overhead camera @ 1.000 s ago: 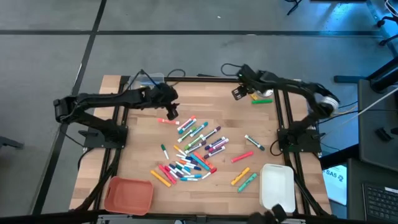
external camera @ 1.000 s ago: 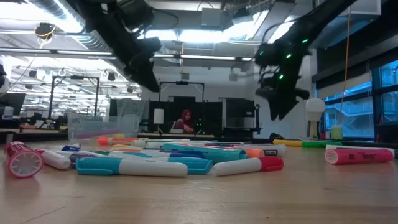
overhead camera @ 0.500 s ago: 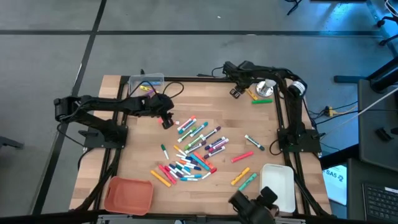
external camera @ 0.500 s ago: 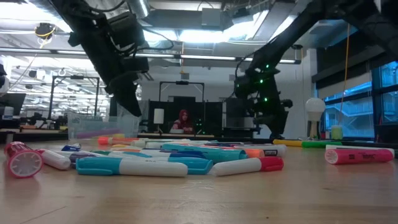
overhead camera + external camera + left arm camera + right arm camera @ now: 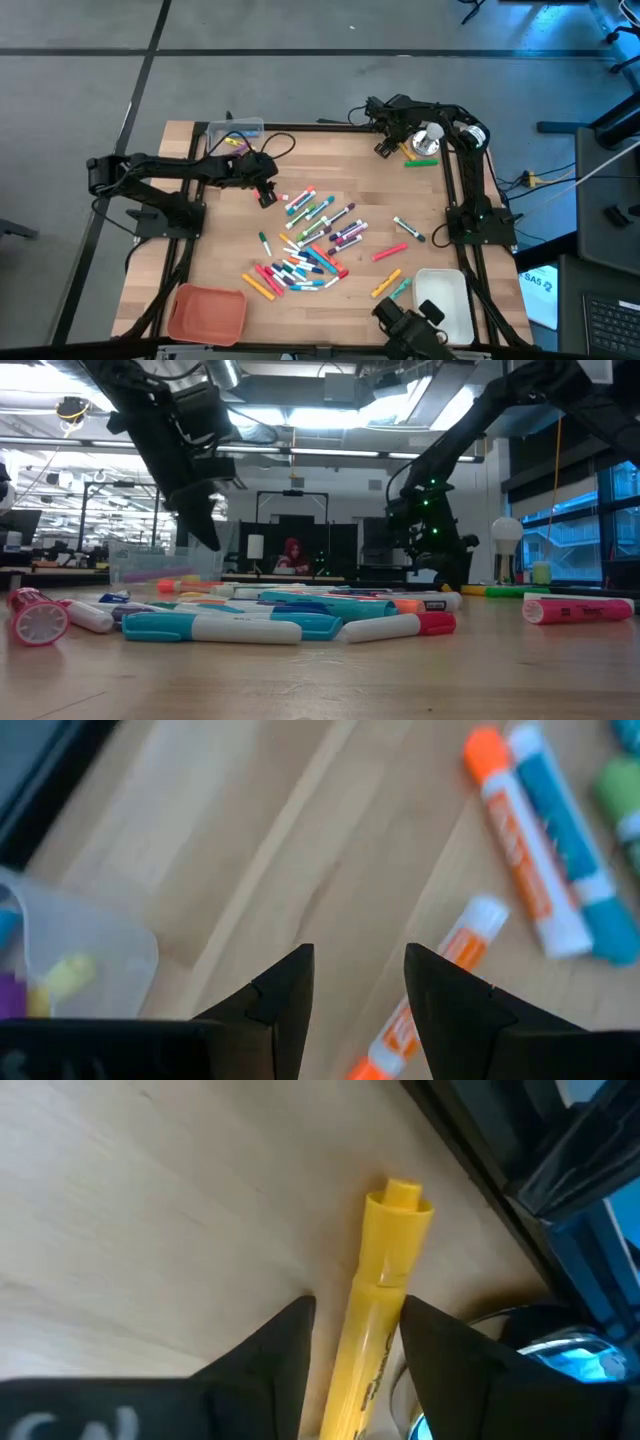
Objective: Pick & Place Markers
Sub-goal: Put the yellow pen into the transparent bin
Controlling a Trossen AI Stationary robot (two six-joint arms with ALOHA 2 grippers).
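Several coloured markers (image 5: 312,238) lie scattered over the middle of the wooden table. My left gripper (image 5: 266,194) hangs open just above the table at the pile's far-left edge. An orange-and-white marker (image 5: 440,982) lies flat just beside its fingers (image 5: 358,970). My right gripper (image 5: 386,148) is low at the far right corner, open, with one finger on each side of a yellow marker (image 5: 385,1280) that lies flat on the wood. A white bulb-like thing on a round silver base (image 5: 428,138) stands just to the right of it. My right gripper comes down along the yellow marker's barrel (image 5: 375,1330), which lies between its two fingers and flat on the table. Whether the fingers touch it, I cannot tell.
A clear container (image 5: 235,130) holding a few markers sits at the far left edge. A red tray (image 5: 205,312) and a white tray (image 5: 446,300) sit at the near corners. A green marker (image 5: 422,161) lies near the bulb-like thing. A dark object (image 5: 405,328) shows at the near edge.
My left gripper has moved a little toward the table's left and near edges and come down. My right gripper has dropped from well above the table to the yellow marker at the far right corner, its arm folding back. A dark object has come in at the near edge.
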